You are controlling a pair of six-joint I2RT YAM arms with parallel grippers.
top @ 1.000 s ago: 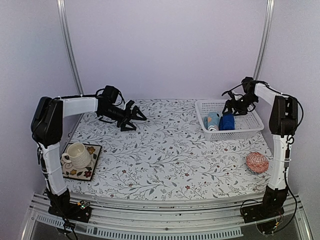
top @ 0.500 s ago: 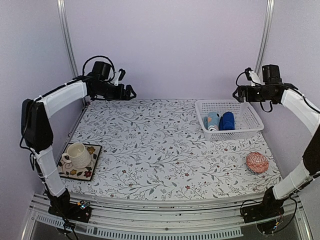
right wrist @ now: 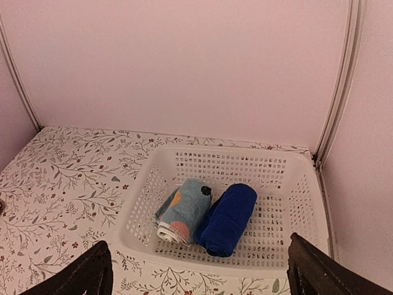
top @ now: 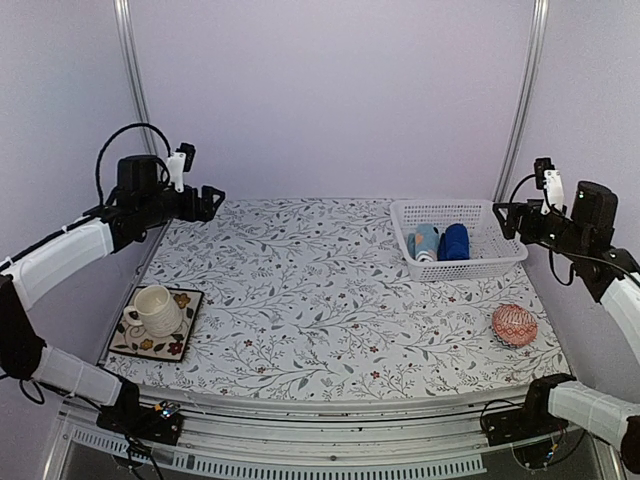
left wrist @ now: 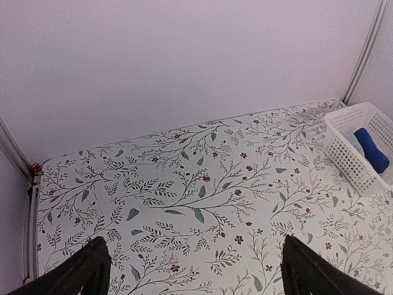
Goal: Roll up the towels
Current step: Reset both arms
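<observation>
The royal-blue towel (right wrist: 228, 218) and light-blue towel (right wrist: 183, 210) are found rolled up, touching, inside the white basket (right wrist: 295, 165), while the left jaws, way off left of the basket, and the right jaws, near its right side, are spread wide open with nothing gripped.

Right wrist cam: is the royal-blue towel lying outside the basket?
No, the royal-blue towel lies rolled inside the white basket, beside the rolled light-blue towel.

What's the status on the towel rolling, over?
Left gripper, right gripper open, empty. Royal-blue towel and light-blue patterned towel rolled, side by side in white plastic basket. Nothing obstructing.
</observation>
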